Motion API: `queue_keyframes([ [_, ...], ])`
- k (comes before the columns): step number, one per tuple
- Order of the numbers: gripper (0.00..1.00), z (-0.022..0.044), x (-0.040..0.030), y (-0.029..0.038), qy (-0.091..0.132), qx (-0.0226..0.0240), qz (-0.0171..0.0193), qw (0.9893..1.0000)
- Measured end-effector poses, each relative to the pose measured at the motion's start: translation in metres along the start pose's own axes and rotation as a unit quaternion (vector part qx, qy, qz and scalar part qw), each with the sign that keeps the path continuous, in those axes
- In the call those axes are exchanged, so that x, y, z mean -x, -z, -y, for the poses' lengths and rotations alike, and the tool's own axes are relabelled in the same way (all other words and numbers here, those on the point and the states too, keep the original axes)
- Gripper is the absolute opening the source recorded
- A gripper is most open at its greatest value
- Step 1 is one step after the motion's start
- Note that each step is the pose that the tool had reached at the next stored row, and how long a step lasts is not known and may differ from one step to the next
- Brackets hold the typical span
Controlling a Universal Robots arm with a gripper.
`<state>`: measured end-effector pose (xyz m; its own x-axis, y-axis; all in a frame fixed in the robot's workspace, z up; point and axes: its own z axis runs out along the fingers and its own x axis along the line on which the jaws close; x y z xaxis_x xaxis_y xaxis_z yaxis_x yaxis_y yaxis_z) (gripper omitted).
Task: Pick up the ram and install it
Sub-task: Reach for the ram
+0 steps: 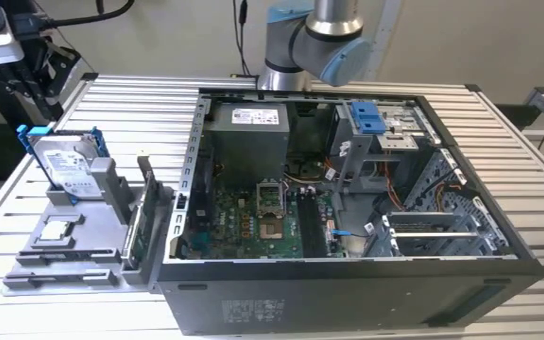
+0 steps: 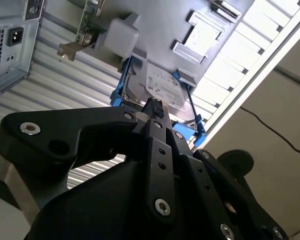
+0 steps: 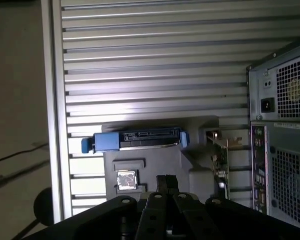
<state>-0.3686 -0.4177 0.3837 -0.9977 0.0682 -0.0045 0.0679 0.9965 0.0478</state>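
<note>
Exterior view: ram (image 1: 131, 237) on edge in holder (image 1: 74, 273) on tabletop (image 1: 111, 106), beside PC case (image 1: 348, 304), untouched; hand (image 2: 156, 106) clenched w/ nothing in it, over holder in second wrist view; pickup & install both pending.

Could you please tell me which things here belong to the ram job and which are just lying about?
Job: ram on edge in the grey holder; gripper; open computer case with its motherboard.
Lying about: hard drive in blue frame; larger green card; square silver chip.
</note>
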Motion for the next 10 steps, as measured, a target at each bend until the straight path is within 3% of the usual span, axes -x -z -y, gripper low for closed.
queue_keyframes([
  [10, 0.11, 0.0036, 0.0001, -0.0004, 0.000, 0.0000, 0.0000, 1.0000],
])
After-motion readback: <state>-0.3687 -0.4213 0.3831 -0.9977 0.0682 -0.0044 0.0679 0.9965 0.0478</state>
